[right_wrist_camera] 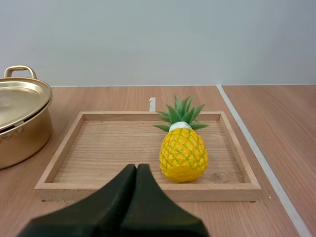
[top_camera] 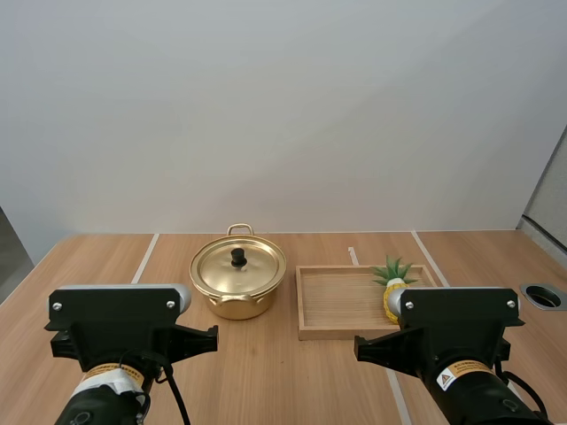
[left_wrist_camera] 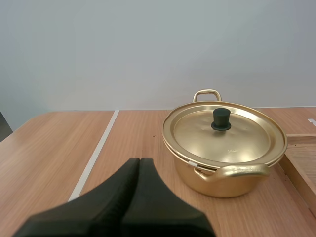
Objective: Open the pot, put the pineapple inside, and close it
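A golden pot (top_camera: 237, 282) stands mid-table with its lid (left_wrist_camera: 224, 134) on, black knob (left_wrist_camera: 220, 119) on top. To its right a yellow pineapple (right_wrist_camera: 183, 152) with green leaves lies in a wooden tray (top_camera: 337, 329), near the tray's right end (top_camera: 392, 288). My left gripper (left_wrist_camera: 139, 164) is shut on nothing and sits well short of the pot, on its near-left side. My right gripper (right_wrist_camera: 137, 169) is also shut on nothing, just before the tray's near rim, a little left of the pineapple. Both arms stay low at the table's near edge.
The tray (right_wrist_camera: 145, 190) lies close beside the pot (right_wrist_camera: 22, 123). White lines (top_camera: 144, 258) run across the wooden tabletop. A round metal hole (top_camera: 543, 296) sits at the table's far right. Open wood lies left of the pot.
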